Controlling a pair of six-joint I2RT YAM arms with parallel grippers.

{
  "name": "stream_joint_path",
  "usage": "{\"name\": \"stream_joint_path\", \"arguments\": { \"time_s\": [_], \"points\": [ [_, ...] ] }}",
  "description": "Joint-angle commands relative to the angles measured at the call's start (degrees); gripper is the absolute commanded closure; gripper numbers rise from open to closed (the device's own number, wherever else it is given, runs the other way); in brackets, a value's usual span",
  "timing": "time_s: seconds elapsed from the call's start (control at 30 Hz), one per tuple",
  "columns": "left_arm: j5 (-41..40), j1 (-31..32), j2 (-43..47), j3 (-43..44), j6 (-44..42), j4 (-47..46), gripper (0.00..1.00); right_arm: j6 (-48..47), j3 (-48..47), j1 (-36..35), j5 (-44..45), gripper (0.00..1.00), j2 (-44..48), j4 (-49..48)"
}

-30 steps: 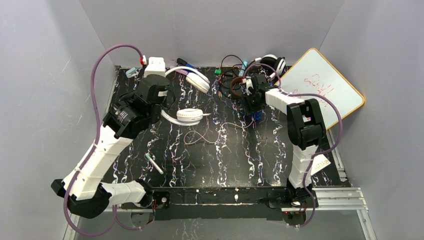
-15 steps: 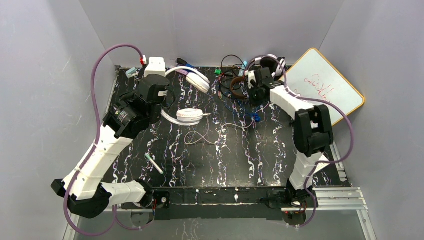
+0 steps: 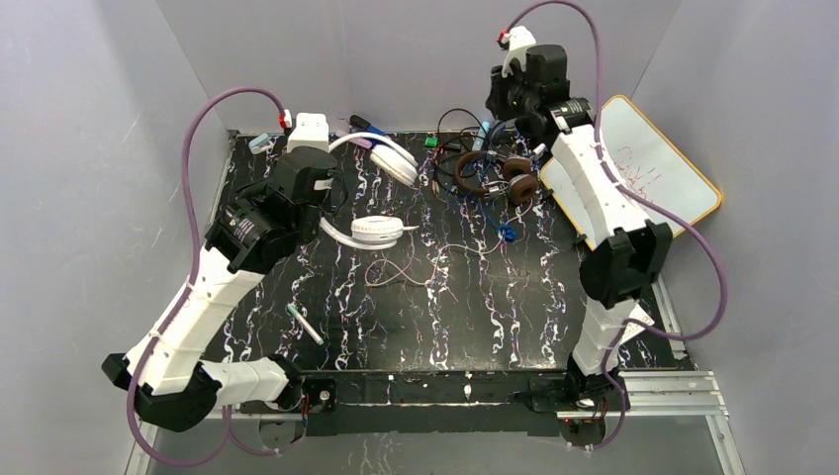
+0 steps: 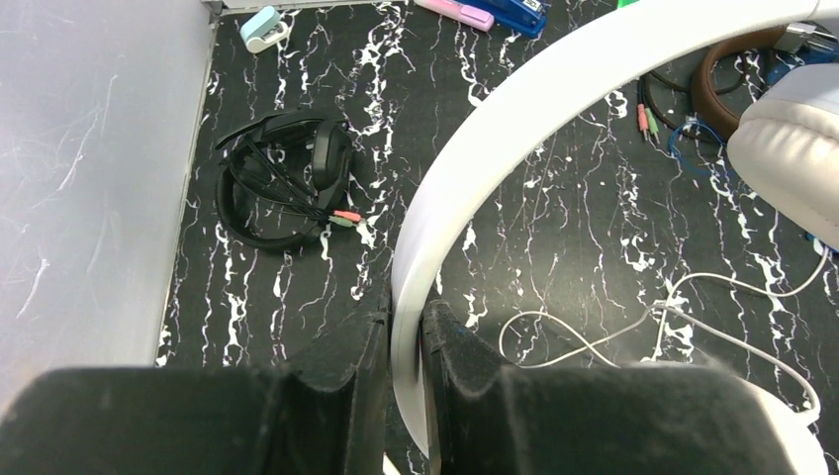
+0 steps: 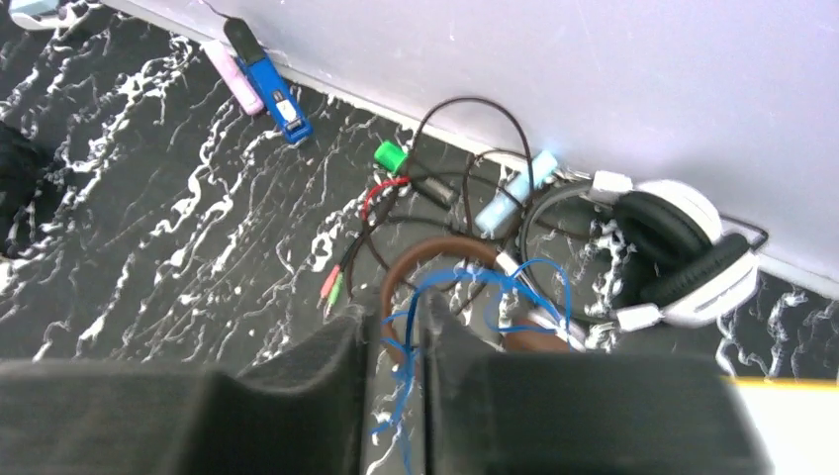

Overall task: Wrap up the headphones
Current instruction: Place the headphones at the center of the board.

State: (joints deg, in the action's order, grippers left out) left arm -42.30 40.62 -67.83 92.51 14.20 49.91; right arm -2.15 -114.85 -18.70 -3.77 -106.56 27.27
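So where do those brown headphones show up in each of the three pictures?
Top external: the brown headphones lie at the back of the table, right of centre.
Left wrist: only their band, at the top right edge.
Right wrist: the headphones sit centre, just beyond the fingers.
Shared landmark: the blue stapler, left of them everywhere.

Headset [image 3: 376, 230] positioned left of centre, second headset [image 3: 490, 178] laid on the table [image 3: 475, 317] at far centre, whiteboard [image 3: 643, 168] propped far right
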Motion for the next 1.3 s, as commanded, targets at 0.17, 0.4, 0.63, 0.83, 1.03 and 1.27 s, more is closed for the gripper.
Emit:
{"name": "stream_joint_path", "arguments": {
  "time_s": [0.17,0.4,0.63,0.83,1.03,1.27],
  "points": [
    [10.5,-0.3,-1.4,-1.7,6.3,-0.9,0.87,7.9,-0.5,0.4,-13.3,0.2,-8.5,4.9],
    [17.1,-0.2,-4.1,-10.0,12.3,-3.8,0.87,13.5,32.4,0.4,-22.0,0.19,13.3,-12.0],
    [19.9,-2.5,-7.1,-11.5,15.6,-5.6,0.87,20.5,59.0,-4.1,-26.2,0.13,26.7,-23.5],
    [20.8,-7.7,-7.0,-6.2,14.7,-3.2,0.86,22.5,72.7,-5.4,-24.8,0.12,34.9,-35.3],
    [17.9,-10.7,-7.1,1.5,11.7,2.3,0.85,19.2,77.4,-5.4,-28.7,0.12,38.6,-44.0],
    [25.3,-11.3,-6.5,1.6,13.8,1.8,0.86,13.5,77.6,-7.0,-36.5,0.09,37.7,-51.1]
  ]
}}
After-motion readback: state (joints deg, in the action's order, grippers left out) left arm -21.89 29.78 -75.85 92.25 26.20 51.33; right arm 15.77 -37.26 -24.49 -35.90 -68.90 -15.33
